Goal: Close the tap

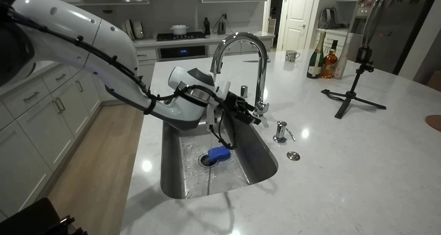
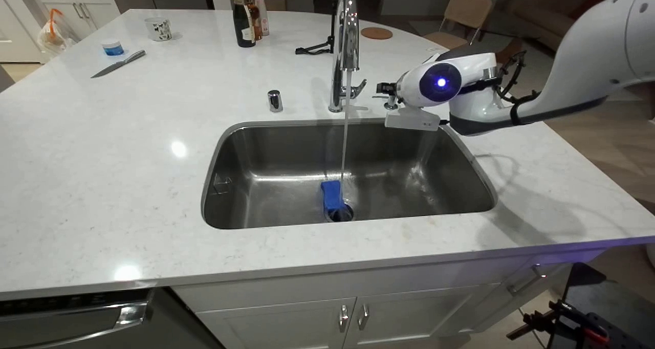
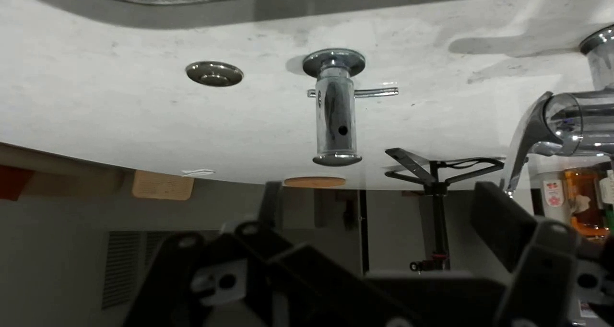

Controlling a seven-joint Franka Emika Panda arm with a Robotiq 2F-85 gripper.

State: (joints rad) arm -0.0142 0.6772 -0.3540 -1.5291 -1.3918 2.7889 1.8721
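Note:
The tap is a tall chrome gooseneck behind the sink, and it also stands upright in an exterior view. Water runs from its spout into the sink. Its small side lever sticks out toward my gripper. In the wrist view, which is upside down, the tap's lever shows at the right edge, and its spout is out of view. My gripper is open with nothing between its fingers. Its right finger in that view appears close to the lever tip; I cannot tell whether they touch.
The steel sink holds a blue sponge by the drain. A chrome soap dispenser, a flat round cap and a short chrome knob stand around the tap. A black tripod and bottles stand farther back.

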